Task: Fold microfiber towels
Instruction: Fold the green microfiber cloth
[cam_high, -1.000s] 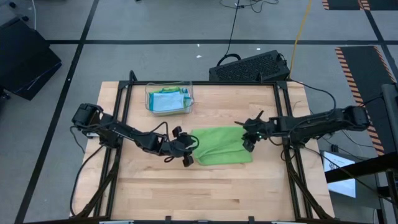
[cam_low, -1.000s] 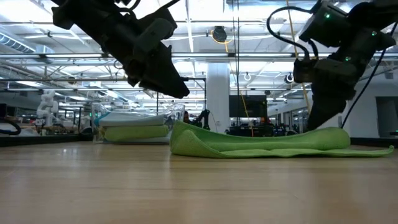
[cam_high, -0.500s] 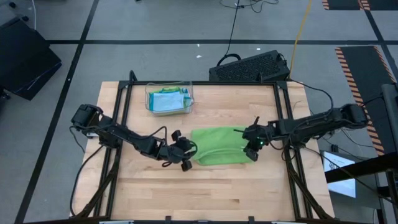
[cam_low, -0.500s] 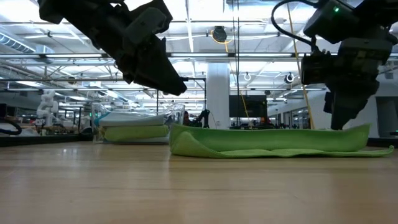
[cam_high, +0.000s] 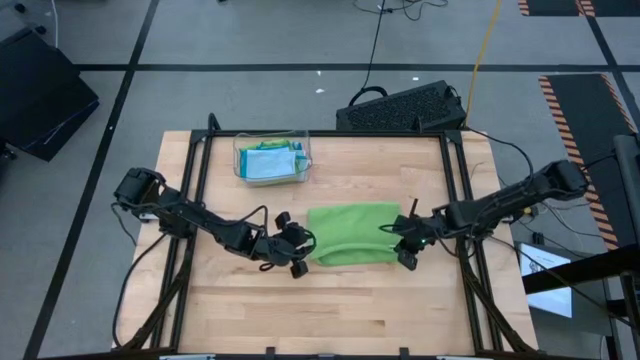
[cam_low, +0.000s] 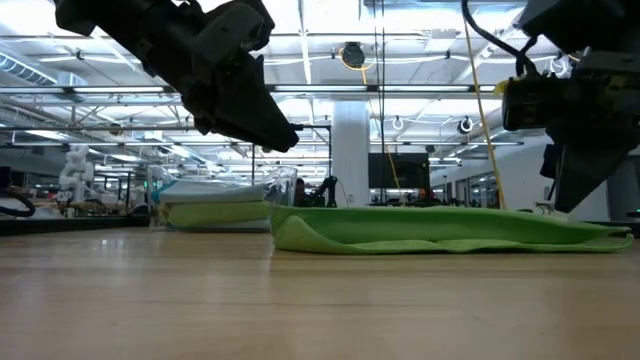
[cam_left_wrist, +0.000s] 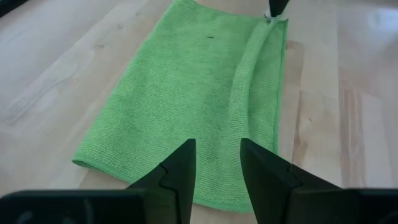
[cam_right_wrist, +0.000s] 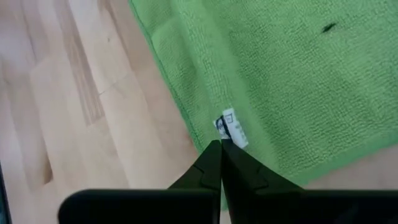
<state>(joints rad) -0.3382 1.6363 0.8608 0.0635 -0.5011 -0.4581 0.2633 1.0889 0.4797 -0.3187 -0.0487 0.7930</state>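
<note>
A lime green microfiber towel (cam_high: 352, 235) lies folded on the wooden table, its fold (cam_low: 282, 228) toward the left. My right gripper (cam_high: 405, 257) is shut at the towel's right edge beside a small white tag (cam_right_wrist: 229, 127). A raised ridge (cam_left_wrist: 245, 81) runs along the top layer from there toward the left. Open, my left gripper (cam_left_wrist: 217, 158) hovers above the towel's left end (cam_high: 312, 240) and touches nothing. More folded towels, light blue and green, sit in a clear tray (cam_high: 240, 160) at the back left. My right gripper pinches the towel's right edge (cam_right_wrist: 208, 140) between its two fingertips, right beside the white tag. The fingers slant down from the table's right side. One layer or several, I cannot tell. The towel lies on the table, its top layer drawn into a ridge.
A black case (cam_high: 400, 108) lies beyond the table's far edge. Bare wood spreads along the table's near side (cam_high: 330, 310). Dark frame rails (cam_high: 190, 200) run along the table's left and right edges.
My right gripper has gone toward the table's near edge and down, taking the towel's right end along. That end stood lifted a second ago and now lies low on the table, while the left fold stayed in place.
</note>
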